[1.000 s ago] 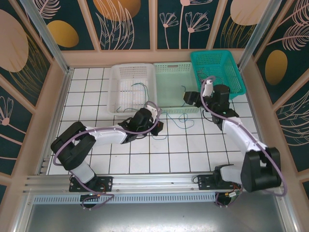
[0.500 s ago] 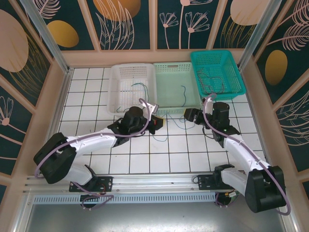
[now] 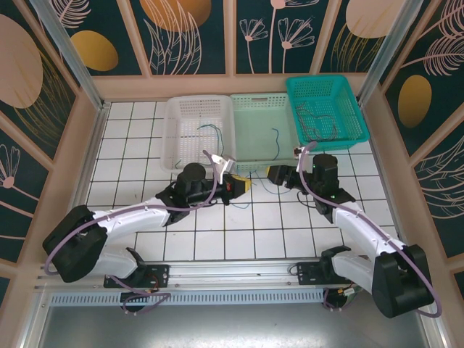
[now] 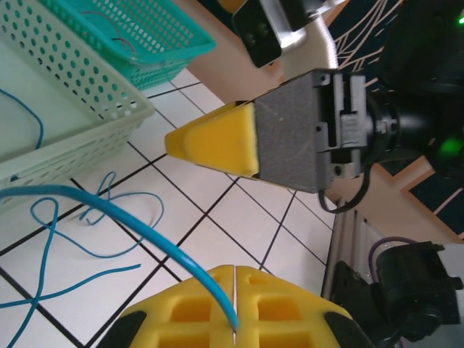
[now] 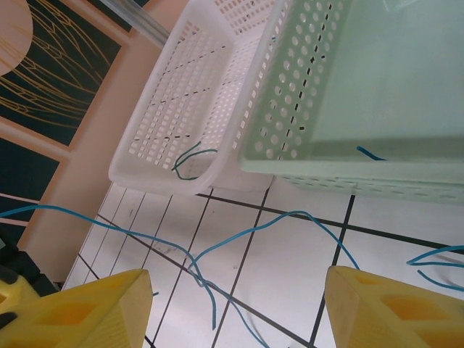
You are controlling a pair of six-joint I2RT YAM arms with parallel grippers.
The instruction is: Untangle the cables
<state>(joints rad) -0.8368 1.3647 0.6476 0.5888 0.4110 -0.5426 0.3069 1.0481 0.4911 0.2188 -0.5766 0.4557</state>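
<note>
My left gripper [image 4: 235, 270] is shut, and a blue cable [image 4: 138, 220] arches out of the seam between its yellow pads down to the tiles. More blue cable [image 4: 94, 217] lies looped on the floor in front of the baskets. From above, the left gripper [image 3: 239, 185] and right gripper [image 3: 278, 175] face each other closely, with blue cable [image 3: 270, 190] on the tiles between them. My right gripper [image 5: 235, 308] stands open over two crossing blue strands [image 5: 206, 279], touching neither. A green wire [image 5: 190, 157] lies in the white basket.
Three baskets stand at the back: a white basket [image 3: 176, 130], a pale green basket [image 3: 250, 109] holding a blue wire [image 3: 274, 138], and a teal basket [image 3: 348, 98] holding dark wires [image 3: 313, 119]. Wooden walls enclose the tiled floor.
The right gripper came down a little from over the pale green basket to above the floor in front of it. The left arm raised its gripper with the blue cable.
</note>
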